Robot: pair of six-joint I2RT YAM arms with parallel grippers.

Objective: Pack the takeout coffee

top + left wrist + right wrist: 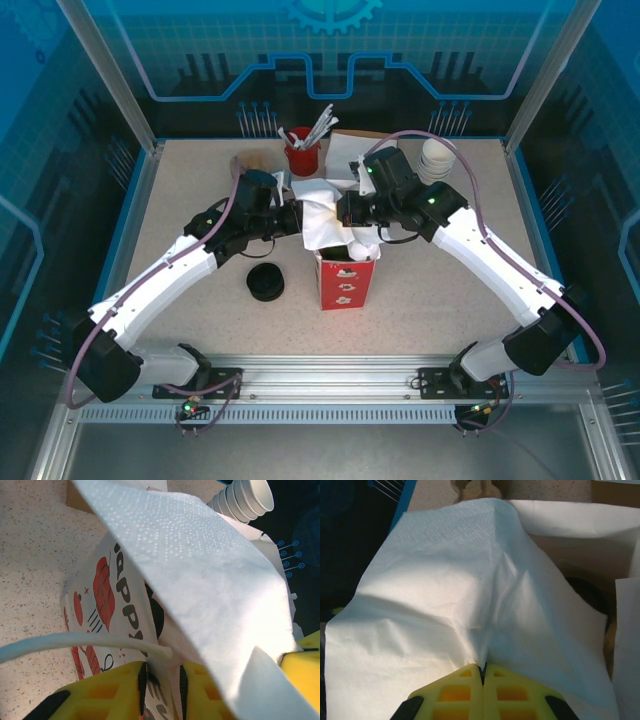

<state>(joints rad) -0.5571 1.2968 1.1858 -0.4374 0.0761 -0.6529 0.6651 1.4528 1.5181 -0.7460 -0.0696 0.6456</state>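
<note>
Speckled table (420, 310): left gripper (162, 686) closes on bag (346, 282) rim; right gripper (483, 670), at bag's 12 o'clock, clamps napkin (470, 590). Risk: snagging napkin could tip bag.

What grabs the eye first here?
A white napkin drapes over the red-and-white paper bag at table centre, pinched by the right end effector. The left end effector is closing on the bag's wall. A black stack of lids sits just left of the bag.

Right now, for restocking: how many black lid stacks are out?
1: the black lid stack sits just left of the printed paper bag; others may hide under the arms.
</note>
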